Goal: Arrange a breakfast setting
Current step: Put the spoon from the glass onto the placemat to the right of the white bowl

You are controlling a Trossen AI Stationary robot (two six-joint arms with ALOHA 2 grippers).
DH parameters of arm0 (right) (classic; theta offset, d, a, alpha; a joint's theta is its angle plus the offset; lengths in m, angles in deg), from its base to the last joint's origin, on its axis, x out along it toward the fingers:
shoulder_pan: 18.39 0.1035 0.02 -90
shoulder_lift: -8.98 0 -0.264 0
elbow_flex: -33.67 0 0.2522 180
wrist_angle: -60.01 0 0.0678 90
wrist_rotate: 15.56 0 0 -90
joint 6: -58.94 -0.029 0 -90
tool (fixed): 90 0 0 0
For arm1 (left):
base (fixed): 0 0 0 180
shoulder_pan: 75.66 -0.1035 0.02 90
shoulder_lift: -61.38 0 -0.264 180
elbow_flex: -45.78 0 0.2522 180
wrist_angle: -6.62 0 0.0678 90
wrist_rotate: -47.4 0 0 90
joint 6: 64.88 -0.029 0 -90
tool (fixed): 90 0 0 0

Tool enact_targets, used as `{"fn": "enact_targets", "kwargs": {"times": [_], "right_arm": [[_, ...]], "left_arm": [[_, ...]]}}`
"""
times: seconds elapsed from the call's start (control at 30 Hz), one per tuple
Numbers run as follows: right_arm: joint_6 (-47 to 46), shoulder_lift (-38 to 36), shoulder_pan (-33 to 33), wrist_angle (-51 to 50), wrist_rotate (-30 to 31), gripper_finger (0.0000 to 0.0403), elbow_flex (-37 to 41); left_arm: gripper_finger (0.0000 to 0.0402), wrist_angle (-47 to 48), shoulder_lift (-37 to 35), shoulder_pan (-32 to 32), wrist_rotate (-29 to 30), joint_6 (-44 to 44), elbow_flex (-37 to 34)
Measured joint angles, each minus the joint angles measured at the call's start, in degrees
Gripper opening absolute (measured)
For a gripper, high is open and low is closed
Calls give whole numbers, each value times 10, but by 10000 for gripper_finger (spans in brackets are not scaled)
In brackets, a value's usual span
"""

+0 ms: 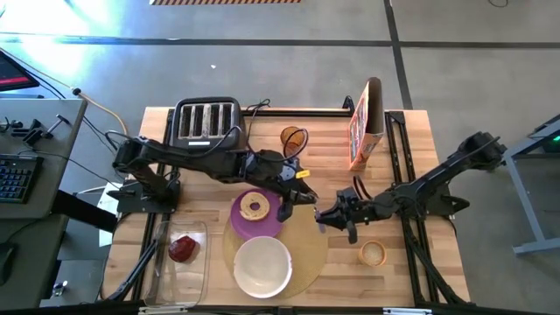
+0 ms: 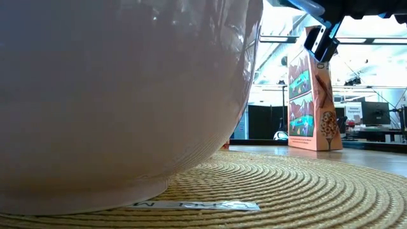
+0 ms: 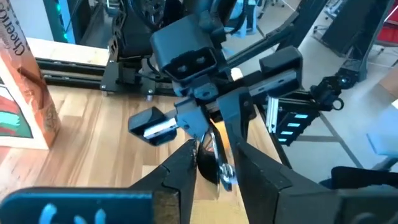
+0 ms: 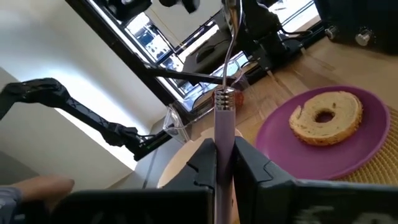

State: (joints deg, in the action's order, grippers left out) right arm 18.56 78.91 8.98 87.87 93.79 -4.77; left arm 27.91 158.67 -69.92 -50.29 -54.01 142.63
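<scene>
A spoon with a purple handle and a metal neck (image 4: 225,74) is held above the table between my two grippers. My right gripper (image 4: 224,149), also in the high view (image 1: 325,216), is shut on its handle. My left gripper (image 3: 214,165), also in the high view (image 1: 302,194), is open, with one finger on either side of the spoon's bowl end (image 3: 207,158). A bagel ring (image 1: 255,206) lies on the purple plate (image 1: 245,226). The plate and the white bowl (image 1: 262,265) rest on the round tan placemat (image 1: 306,254). A dark red food piece (image 1: 184,248) lies in the clear container (image 1: 175,271). My right gripper pinches the spoon's purple handle (image 4: 224,127) between its two fingers. The fingers come about level from the table's right side, and the spoon runs crosswise to them toward my left gripper. The spoon is lifted clear of the table. Whether my left gripper touches the spoon's bowl, I cannot tell.
A black four-slot toaster (image 1: 207,121) stands at the far left, an orange glass (image 1: 293,138) at the far middle, and an upright cereal box (image 1: 366,124) at the far right. A small tan round dish (image 1: 373,254) sits right of the placemat. The bowl (image 2: 127,95) fills the left part of the low view.
</scene>
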Motion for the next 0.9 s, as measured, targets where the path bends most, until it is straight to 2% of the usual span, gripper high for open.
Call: {"fn": "enact_targets", "kwargs": {"times": [0.33,0.63,0.9], "right_arm": [[-4,-23,42,-8,59,3,0],[-85,-22,74,-6,151,3,0],[-136,-6,84,-20,202,3,-24]], "left_arm": [[104,18,-52,1,-4,-1,0],[104,20,-104,1,-2,-10,0],[104,30,-133,1,7,-45,0]]}}
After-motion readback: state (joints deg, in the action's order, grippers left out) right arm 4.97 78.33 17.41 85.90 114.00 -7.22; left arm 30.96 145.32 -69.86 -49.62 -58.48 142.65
